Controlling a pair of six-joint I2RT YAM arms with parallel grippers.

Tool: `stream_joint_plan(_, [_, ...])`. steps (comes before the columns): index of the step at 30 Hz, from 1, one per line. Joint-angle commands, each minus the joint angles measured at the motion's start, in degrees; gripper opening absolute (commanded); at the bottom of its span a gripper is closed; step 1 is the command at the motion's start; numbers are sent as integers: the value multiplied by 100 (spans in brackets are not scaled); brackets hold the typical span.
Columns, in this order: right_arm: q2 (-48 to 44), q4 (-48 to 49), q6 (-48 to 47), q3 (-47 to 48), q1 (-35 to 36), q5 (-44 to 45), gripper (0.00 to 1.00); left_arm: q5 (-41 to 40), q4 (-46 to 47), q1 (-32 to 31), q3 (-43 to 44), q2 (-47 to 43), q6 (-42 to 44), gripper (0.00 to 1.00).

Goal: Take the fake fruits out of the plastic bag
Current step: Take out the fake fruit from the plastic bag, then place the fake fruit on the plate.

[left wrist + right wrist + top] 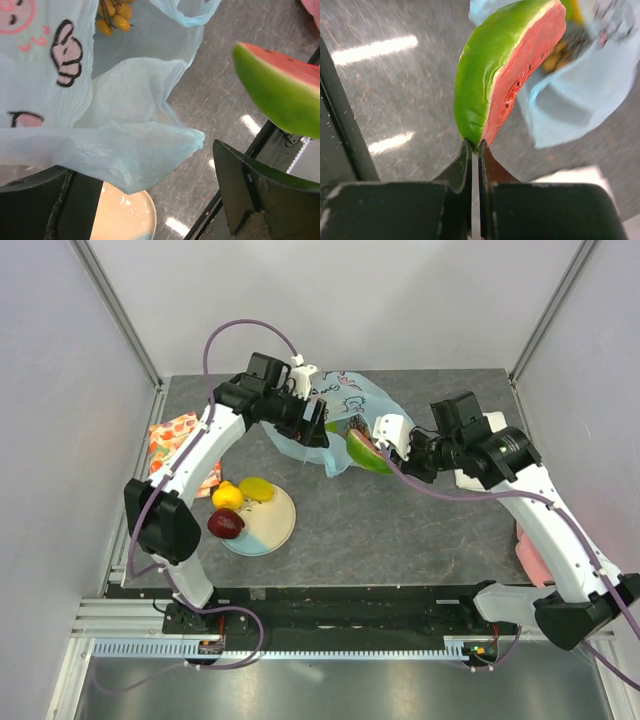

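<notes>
Beside the bag (365, 400), your right gripper (475, 147) pinches the watermelon (495, 85); carry it slowly; your left gripper (320, 425) gapes.

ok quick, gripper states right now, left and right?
Left gripper: open, plastic bag draped on one finger.
Right gripper: closed on the watermelon slice, pinching its tip.

Lemon (257, 487), mango (227, 496) & apple (226, 524) on plate (273, 526). Bag (350, 405) behind plate; R claw (386, 446) w/ watermelon slice (365, 453) behind-right of it.
</notes>
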Motion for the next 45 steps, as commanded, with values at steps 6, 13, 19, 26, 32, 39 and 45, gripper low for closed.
stream_joint_plan(6, [87,1063,-1536,143,1519,-342,0,-151,-123,828,-453,-2045,19,93])
stream_joint_plan(13, [1069,1601,-3793,-209,2619,-622,0,289,-114,1313,-919,-2722,-61,92])
stream_joint_plan(19, [1976,1768,-5263,-130,2830,-1098,0,395,-96,1673,-1271,-3223,-122,92])
stream_joint_plan(26, [2627,1567,-6616,-112,2830,-1475,0,597,-26,2051,-1693,-3584,-254,91])
stream_joint_plan(32, [3067,1066,-7294,160,2857,-1669,0,738,9,2297,-1878,-3689,-411,90])
stream_joint_plan(39, [2901,1258,-6531,187,2751,-1511,9,782,44,2341,-2080,-3734,-448,90])
stream_joint_plan(45, [2732,2479,-3239,89,2716,-1318,47,861,97,2341,-2168,-3655,-509,91])
